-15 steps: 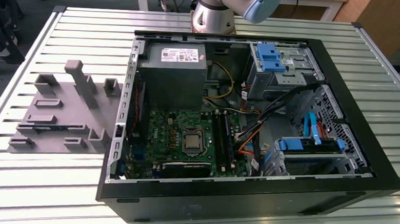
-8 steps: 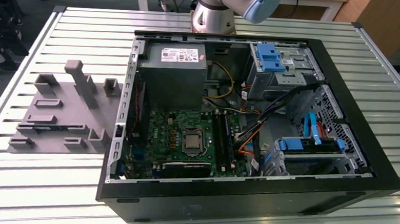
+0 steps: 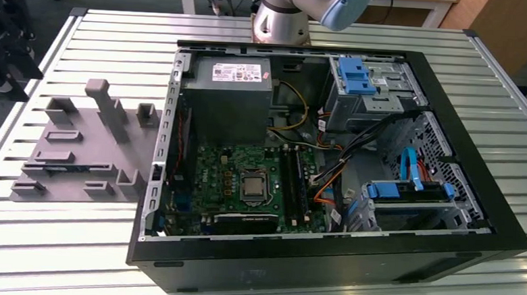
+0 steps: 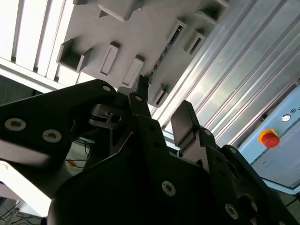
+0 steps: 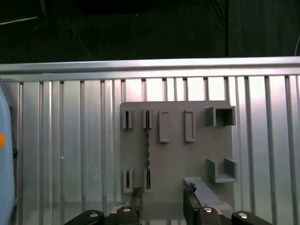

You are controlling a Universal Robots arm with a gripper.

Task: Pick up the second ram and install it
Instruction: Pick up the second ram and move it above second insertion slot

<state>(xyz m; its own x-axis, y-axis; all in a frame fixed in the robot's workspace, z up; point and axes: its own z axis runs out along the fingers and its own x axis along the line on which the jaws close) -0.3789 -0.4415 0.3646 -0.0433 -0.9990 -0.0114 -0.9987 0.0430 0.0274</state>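
Observation:
The second ram (image 5: 148, 147) stands on edge in the grey fixture (image 5: 173, 159), held between two pairs of slotted posts, so it appears as a thin dark line. It also shows as a thin strip (image 4: 162, 57) in the second wrist view. In the exterior view it is a bluish sliver (image 3: 64, 169) low in the fixture (image 3: 83, 145). My gripper (image 5: 162, 200) hangs above the fixture, open, with nothing between its black fingers (image 5: 135, 199). The ram lies just inside the line of one finger. In the second wrist view the gripper (image 4: 164, 107) is also apart from the ram.
An open computer case (image 3: 330, 259) lies on the slatted aluminium table (image 3: 78, 246), at the exterior view's right of the fixture. Inside are the motherboard (image 3: 235, 180), long black slot rails (image 3: 295, 183), a power supply (image 3: 226, 91) and cables. The arm's base (image 3: 279, 20) stands behind the case.

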